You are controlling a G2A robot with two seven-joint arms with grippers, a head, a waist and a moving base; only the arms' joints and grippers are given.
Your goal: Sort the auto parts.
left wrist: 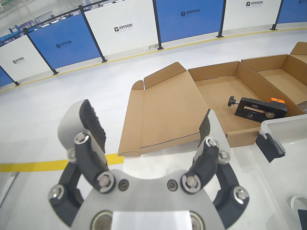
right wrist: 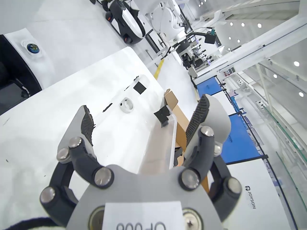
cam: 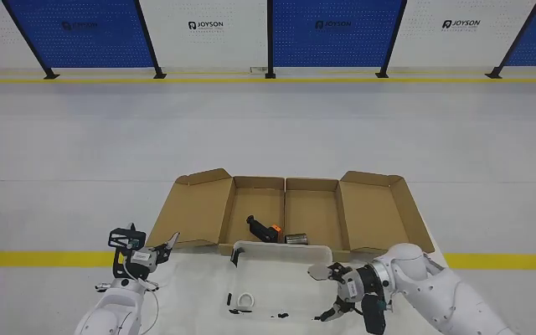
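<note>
— what is hard to make out on the table [cam: 201, 289]?

— the small black pieces [cam: 239, 311] toward its near edge; they are too small to tell their shape. the grey cylinder [cam: 296, 239] lies in the cardboard box [cam: 285, 197], perhaps in the right compartment against the divider. the left wrist view cuts it off behind that wall.

— what does one view give that another lacks?

— the left wrist view shows the black clamp-like part [left wrist: 260, 110] plainly. it has a knob at one end and an orange piece at the other, and it lies flat in the left compartment near the front wall. the right wrist view shows the white ring [right wrist: 126, 104] flat inside the clear bin [cam: 280, 244]. the bin sits at the far edge against the box, with a black latch [left wrist: 269, 146] on its end.

— and the grippers?

— the left gripper [left wrist: 146, 113] hangs over the table's left edge, with its fingers spread wide and nothing between them. the right gripper [right wrist: 145, 106] is over the right part of the table. it is just as wide apart, holds nothing, and is clear of the ring.
</note>
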